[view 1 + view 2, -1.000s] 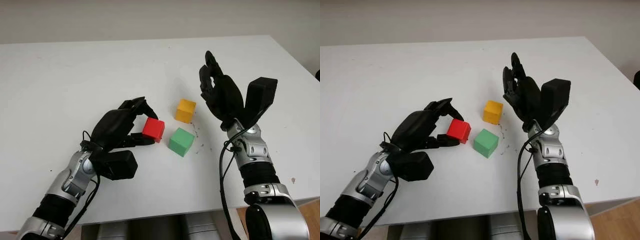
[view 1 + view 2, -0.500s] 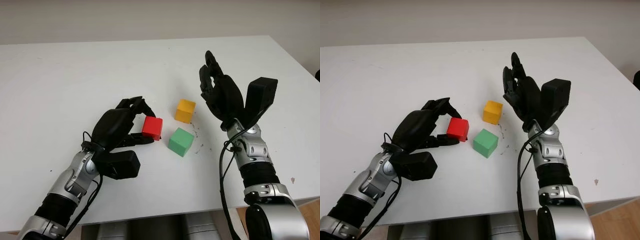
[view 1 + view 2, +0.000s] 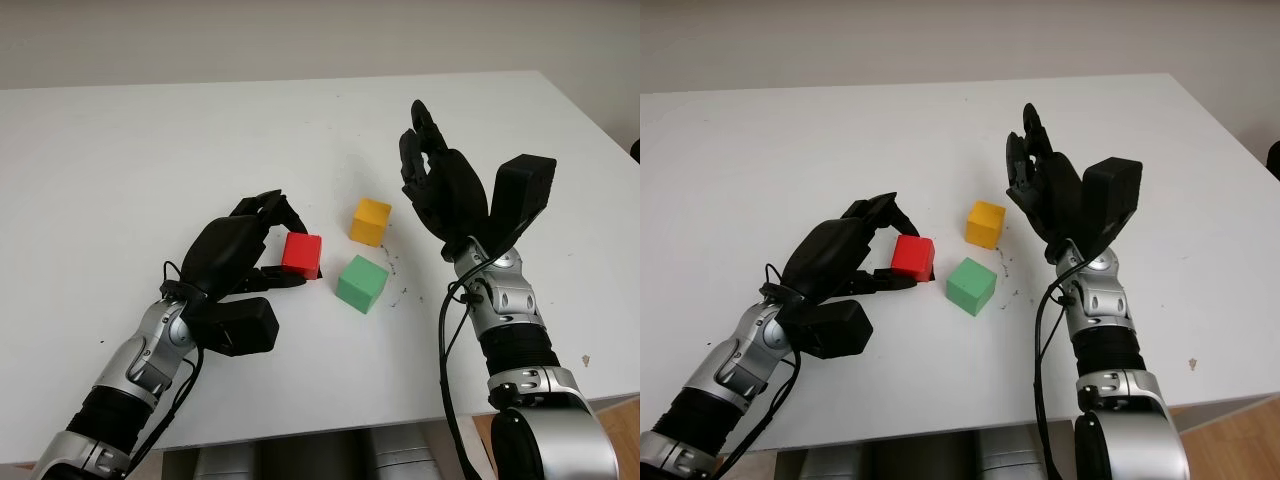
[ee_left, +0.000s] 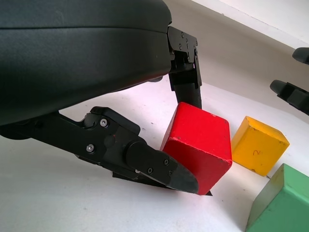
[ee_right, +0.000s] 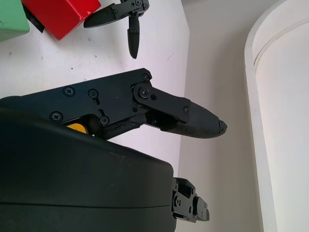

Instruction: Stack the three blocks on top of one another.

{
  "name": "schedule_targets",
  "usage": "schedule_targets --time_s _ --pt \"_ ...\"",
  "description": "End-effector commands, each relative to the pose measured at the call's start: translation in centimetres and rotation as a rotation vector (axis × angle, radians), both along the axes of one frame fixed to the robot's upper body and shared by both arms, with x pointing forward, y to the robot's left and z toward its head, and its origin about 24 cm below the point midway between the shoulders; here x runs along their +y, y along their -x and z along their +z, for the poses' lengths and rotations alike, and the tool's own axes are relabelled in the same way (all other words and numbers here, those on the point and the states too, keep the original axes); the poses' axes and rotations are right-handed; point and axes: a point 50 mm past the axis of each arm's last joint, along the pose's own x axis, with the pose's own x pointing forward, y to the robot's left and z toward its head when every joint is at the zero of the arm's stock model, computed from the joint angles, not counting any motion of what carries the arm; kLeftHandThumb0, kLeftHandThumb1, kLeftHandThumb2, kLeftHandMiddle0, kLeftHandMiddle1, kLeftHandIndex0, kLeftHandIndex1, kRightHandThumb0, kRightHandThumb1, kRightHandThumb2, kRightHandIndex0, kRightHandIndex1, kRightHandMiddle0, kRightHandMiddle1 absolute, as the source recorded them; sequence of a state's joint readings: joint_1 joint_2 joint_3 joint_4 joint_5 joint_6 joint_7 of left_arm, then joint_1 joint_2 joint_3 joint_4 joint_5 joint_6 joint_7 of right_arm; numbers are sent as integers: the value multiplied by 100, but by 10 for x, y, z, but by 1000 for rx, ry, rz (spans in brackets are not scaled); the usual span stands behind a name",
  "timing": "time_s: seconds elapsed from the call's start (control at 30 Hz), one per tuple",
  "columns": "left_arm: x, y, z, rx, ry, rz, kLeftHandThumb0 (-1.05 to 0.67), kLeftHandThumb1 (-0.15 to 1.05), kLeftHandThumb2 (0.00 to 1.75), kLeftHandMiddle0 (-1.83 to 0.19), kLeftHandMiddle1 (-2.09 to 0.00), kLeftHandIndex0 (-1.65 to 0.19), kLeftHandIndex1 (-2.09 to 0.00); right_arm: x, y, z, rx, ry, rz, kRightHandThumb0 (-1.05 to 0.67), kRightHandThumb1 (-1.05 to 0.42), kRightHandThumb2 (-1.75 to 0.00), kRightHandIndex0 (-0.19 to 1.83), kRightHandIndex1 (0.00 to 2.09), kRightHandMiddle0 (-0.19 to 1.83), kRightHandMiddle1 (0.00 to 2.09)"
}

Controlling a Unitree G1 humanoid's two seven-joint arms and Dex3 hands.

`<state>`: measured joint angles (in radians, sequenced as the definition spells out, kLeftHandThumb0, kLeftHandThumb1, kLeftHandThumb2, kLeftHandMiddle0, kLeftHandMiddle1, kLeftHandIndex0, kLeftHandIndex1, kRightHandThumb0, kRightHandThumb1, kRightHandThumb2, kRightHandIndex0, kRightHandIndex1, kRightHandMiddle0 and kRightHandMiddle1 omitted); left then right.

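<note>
My left hand (image 3: 287,248) is shut on the red block (image 3: 302,253), with fingers on its far and near sides; the block (image 4: 198,145) is tipped, with a black fingertip under its right edge. The green block (image 3: 362,283) lies on the table just right of it, and the yellow block (image 3: 371,220) sits a little farther back. Neither touches the red block. My right hand (image 3: 430,170) is open and raised above the table, right of the yellow block.
All three blocks sit on a white table (image 3: 150,150), which has wide bare areas behind them and to the left. Small dark specks (image 3: 400,290) mark the surface right of the green block. The table's front edge (image 3: 330,425) runs close to my arms.
The red block has shifted slightly left and up in my left hand's grasp and now tilts. The right hand has stayed where it was.
</note>
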<state>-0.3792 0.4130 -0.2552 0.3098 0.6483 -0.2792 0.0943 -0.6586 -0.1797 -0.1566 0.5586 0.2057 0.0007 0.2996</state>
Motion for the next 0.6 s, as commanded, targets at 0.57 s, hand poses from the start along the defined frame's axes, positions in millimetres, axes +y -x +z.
schedule_targets --time_s 0.57 --pt "3 2 -2 -7 -21 30 -41 105 16 -3 -27 -11 -201 -1 0 3 -16 -5 0 -58 -105 -71 -19 0 -19 0"
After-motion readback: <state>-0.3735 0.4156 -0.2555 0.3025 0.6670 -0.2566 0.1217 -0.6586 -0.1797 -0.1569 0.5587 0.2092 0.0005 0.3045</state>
